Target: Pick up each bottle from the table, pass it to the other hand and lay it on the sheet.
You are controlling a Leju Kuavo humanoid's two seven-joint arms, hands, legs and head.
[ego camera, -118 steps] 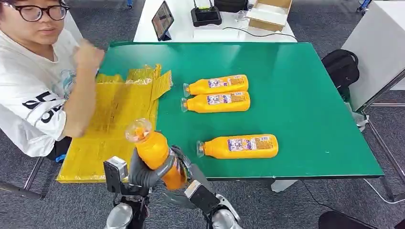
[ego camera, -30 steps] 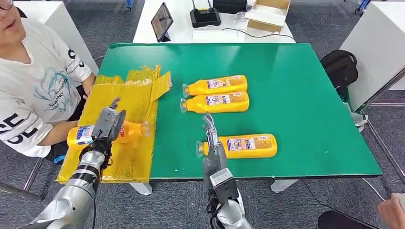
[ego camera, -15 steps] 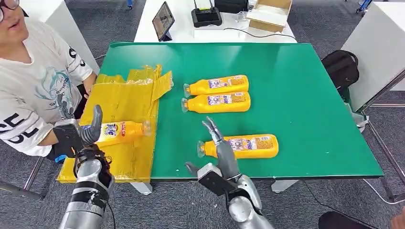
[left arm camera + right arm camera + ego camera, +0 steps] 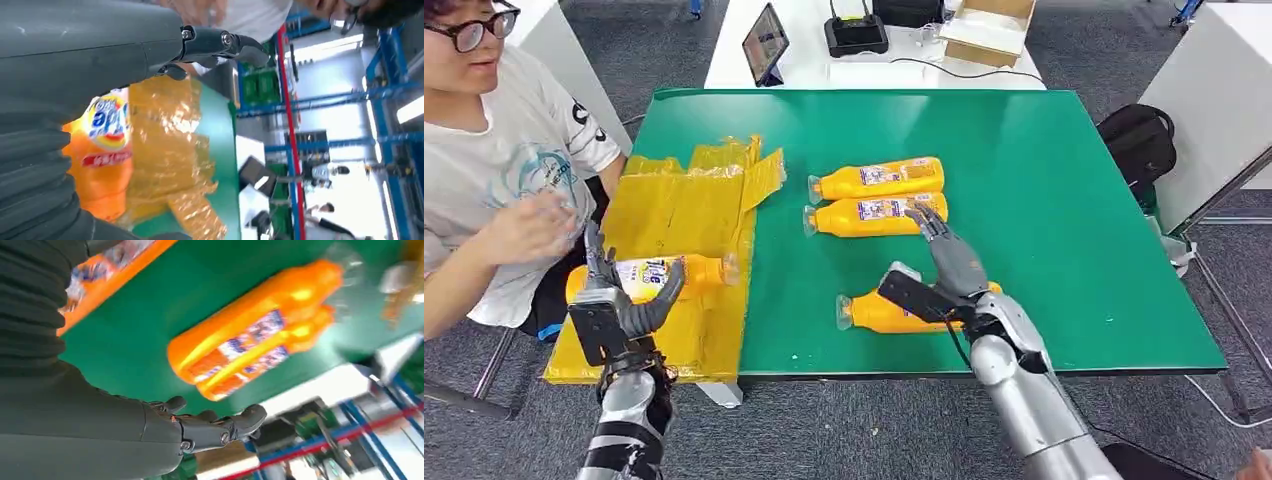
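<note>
An orange bottle (image 4: 664, 274) lies on its side on the yellow sheet (image 4: 674, 215), cap pointing right. My left hand (image 4: 619, 300) hovers just in front of it, fingers spread, holding nothing; the left wrist view shows the bottle (image 4: 102, 150) beyond the hand (image 4: 150, 50). A second bottle (image 4: 872, 313) lies near the table's front edge. My right hand (image 4: 946, 263) is above its body, open and empty. Two more bottles (image 4: 876, 180) (image 4: 876, 215) lie side by side mid-table; the right wrist view shows this pair (image 4: 250, 335) past the fingers (image 4: 215, 430).
A person sits at the left, one hand (image 4: 529, 225) raised beside the sheet. The green table (image 4: 1064, 200) is bare on its right half. Behind it a white desk (image 4: 824, 65) carries a tablet and boxes. A black bag (image 4: 1136, 140) lies on the floor at the right.
My left hand laid the bottle on the sheet, let go and drew back towards me. My right hand moved forward and right, over the near bottle. The person's hand rose.
</note>
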